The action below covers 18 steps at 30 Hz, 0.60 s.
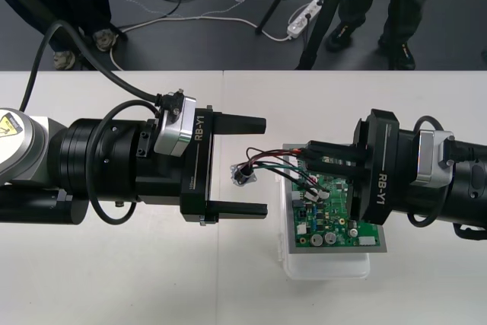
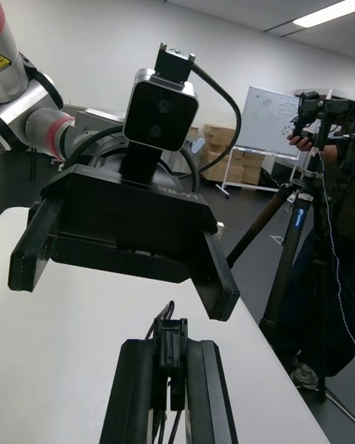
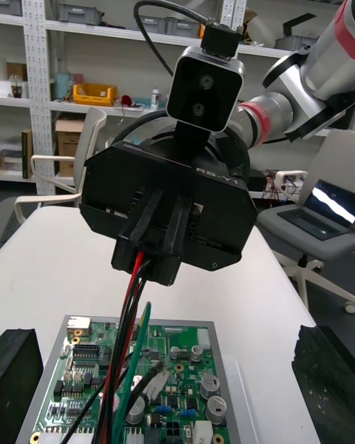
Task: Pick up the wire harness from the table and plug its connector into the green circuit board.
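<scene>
Over the board (image 1: pixel 335 222), right gripper (image 1: pixel 300 162) pinches plug (image 2: pixel 171 338) — left gripper (image 1: pixel 263 165) agape

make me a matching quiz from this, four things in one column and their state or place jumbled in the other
Column one
1 left end effector
2 right end effector
3 round metal socket
4 green circuit board

Column two
a sits on a white base
b shut on the harness wires, over the board
c wide open
d just off the board's edge

Pairs: 1-c, 2-b, 3-d, 4-a
</scene>
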Tool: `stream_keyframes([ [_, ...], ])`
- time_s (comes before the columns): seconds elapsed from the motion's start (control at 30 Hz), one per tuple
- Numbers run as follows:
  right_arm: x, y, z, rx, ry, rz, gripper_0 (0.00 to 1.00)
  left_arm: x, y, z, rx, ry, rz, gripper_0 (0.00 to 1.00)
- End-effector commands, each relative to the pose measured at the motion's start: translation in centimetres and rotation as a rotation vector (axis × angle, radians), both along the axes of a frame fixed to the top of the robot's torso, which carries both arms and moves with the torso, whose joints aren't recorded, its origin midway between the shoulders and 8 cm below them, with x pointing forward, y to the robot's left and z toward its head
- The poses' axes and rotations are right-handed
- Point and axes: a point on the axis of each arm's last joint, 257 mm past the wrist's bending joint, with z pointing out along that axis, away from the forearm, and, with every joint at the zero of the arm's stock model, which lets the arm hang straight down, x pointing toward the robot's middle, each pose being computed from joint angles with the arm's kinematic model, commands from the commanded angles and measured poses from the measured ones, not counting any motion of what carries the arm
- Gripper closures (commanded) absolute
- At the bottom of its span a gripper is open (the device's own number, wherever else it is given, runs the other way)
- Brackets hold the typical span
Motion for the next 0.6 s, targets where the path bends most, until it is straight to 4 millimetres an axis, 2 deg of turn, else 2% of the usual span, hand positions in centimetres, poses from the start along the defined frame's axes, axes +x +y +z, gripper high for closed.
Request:
stream_keyframes([
  [0.03, -1.8, 2.1, 1.6, 0.029, -0.050, 0.064, 1.00, -0.9, -1.5, 2.4, -0.053, -0.082, -0.027, 0.00],
  [0.3, -2.1, 2.8, 2.0, 0.035, -0.035, 0.067, 1.00, -1.0, -1.7, 2.6, -0.058, -0.091, -0.032, 0.00],
  [0.6, -2.1, 4.1, 1.1, 0.020, 0.017, 0.059, 1.00, -1.1, -2.1, 3.0, -0.067, -0.100, -0.037, 0.00],
])
